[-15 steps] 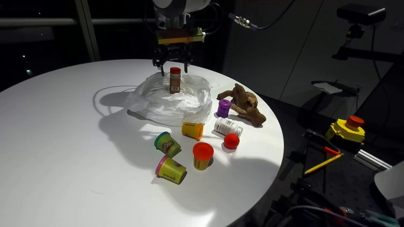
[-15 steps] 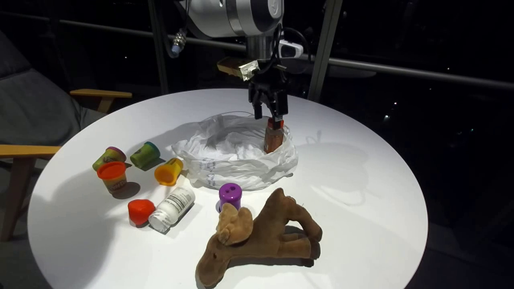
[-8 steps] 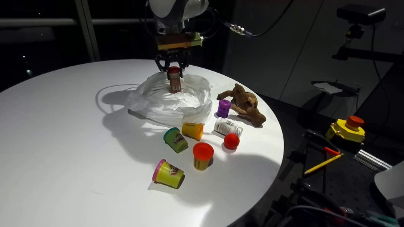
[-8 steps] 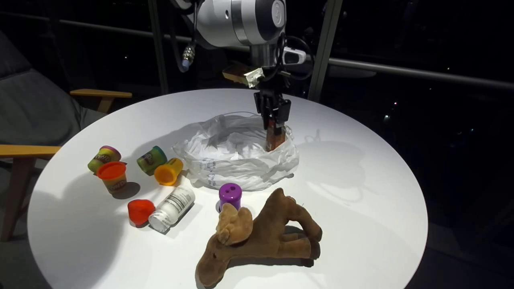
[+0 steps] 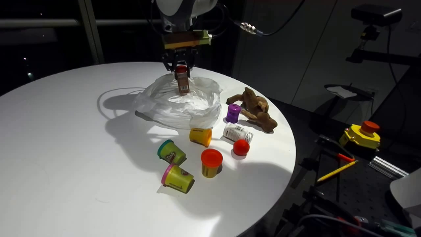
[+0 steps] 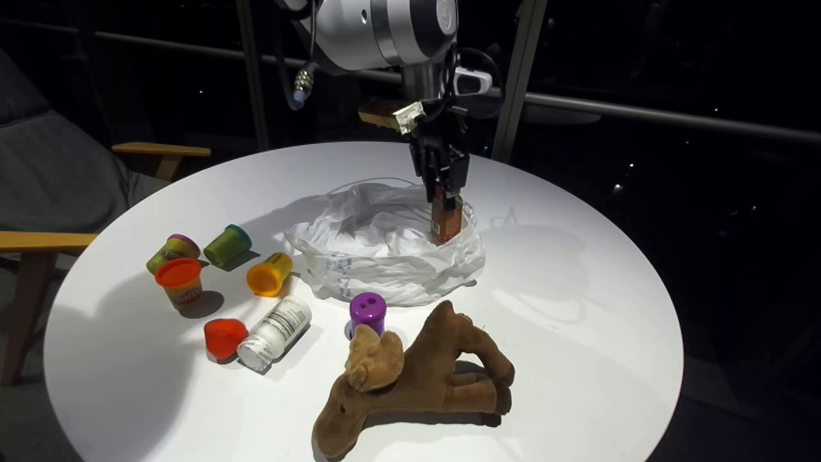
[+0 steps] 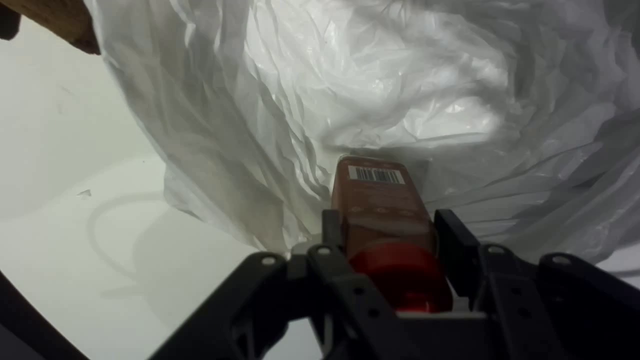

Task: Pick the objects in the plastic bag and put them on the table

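Observation:
My gripper [image 7: 387, 225] is shut on the dark red bottle [image 7: 382, 197], its fingers on both sides just below the red cap. In both exterior views the bottle [image 5: 183, 85] leans slightly, its lower part inside the plastic bag [image 5: 177, 113]; whether its base touches the film I cannot tell. The wrinkled whitish bag spreads open on the white table [image 5: 65, 154]. Other objects lie outside it: brown moose toy [image 6: 423, 385], purple piece [image 6: 368, 312], white bottle [image 6: 277, 333], red ball-like piece [image 6: 224, 338], green cans [image 5: 171, 153], an orange-yellow can [image 5: 200, 136] and a red-lidded can [image 5: 211, 164].
Bag walls rise around the bottle. A black bench with a yellow box and red button [image 5: 360, 135] stands past the table edge. A chair with wooden arms [image 6: 160, 151] is beside the table. Window rails [image 6: 641, 115] run behind the arm.
The jaws came down and closed around the bottle, then rose a little; the bottle now tilts and sits slightly higher. The bag shifted slightly. The green cans rolled apart and back together.

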